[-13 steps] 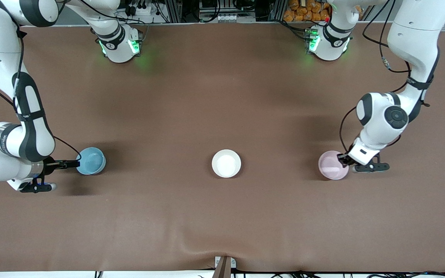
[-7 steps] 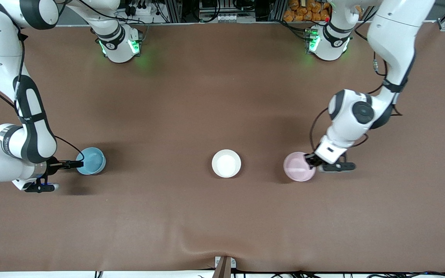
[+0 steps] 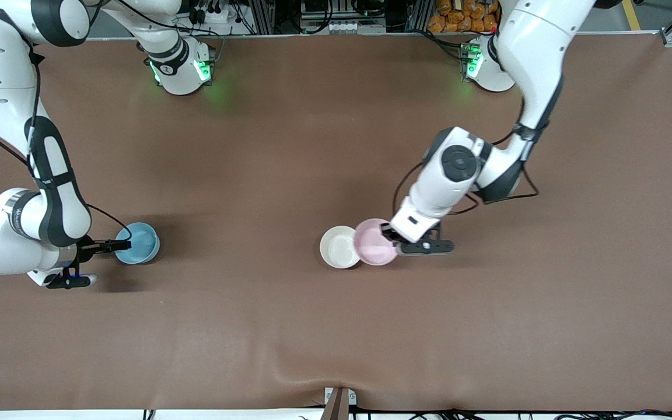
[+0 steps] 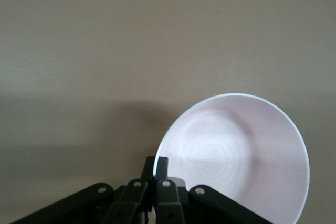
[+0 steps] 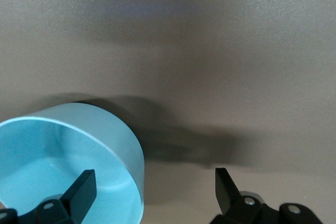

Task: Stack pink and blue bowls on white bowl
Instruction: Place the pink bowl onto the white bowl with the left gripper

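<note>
The pink bowl hangs in my left gripper, which is shut on its rim. The bowl is over the table right beside the white bowl and overlaps that bowl's rim on the left arm's side. In the left wrist view the pink bowl shows with the left gripper pinching its edge; the white bowl is out of that view. The blue bowl sits on the table toward the right arm's end. My right gripper is open astride its rim, one finger inside the blue bowl and one outside, seen in the right wrist view.
The brown mat covers the whole table. The two arm bases stand along the edge farthest from the front camera. A small bracket sits at the table's nearest edge.
My left arm has carried the pink bowl from the left arm's end of the table over to the white bowl. The right gripper has stayed at the blue bowl.
</note>
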`<state>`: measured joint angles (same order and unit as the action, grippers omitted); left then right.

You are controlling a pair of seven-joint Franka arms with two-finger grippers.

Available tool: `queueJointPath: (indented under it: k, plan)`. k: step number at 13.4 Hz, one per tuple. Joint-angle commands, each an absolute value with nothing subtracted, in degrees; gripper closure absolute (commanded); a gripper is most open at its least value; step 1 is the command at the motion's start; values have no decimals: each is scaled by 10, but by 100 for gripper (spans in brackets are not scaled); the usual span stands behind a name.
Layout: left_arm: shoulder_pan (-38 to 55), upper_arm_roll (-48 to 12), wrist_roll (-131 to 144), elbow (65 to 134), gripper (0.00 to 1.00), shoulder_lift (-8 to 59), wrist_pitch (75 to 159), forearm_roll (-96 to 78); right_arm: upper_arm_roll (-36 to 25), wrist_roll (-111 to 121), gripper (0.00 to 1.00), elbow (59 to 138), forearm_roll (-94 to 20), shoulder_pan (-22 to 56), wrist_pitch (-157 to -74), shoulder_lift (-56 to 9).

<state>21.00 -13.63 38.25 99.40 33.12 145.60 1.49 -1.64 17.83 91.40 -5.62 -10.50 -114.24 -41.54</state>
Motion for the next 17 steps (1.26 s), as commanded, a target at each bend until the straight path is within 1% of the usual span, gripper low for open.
queueJointPath:
  k: [1,2,3,4,8,10,14,16,17]
  plan:
    - [239,-131,407,933,100,380,1442,11,-14,191,43,914,-64,-107,-1138,-416]
    - [252,-127,409,926,100,393,1442,12,-13,191,68,913,-66,-107,-1138,-416]
    - [261,-126,408,920,100,399,1442,13,-12,191,85,913,-76,-107,-1138,-416]
    - [261,-126,407,920,100,402,1442,14,-12,200,100,913,-90,-110,-1137,-416]
    - [268,-125,404,917,100,410,1443,15,-13,233,100,911,-112,-108,-1119,-411]
    - [268,-125,403,915,100,416,1445,15,-10,235,100,904,-112,-102,-1088,-396]
    - [269,-125,405,886,100,441,1446,15,-5,235,100,904,-111,-80,-1067,-341]
    - [269,-125,407,878,100,446,1447,14,-5,233,100,904,-111,-54,-1061,-306]
    - [269,-125,409,877,58,446,1447,12,-5,226,100,903,-112,-39,-1058,-293]
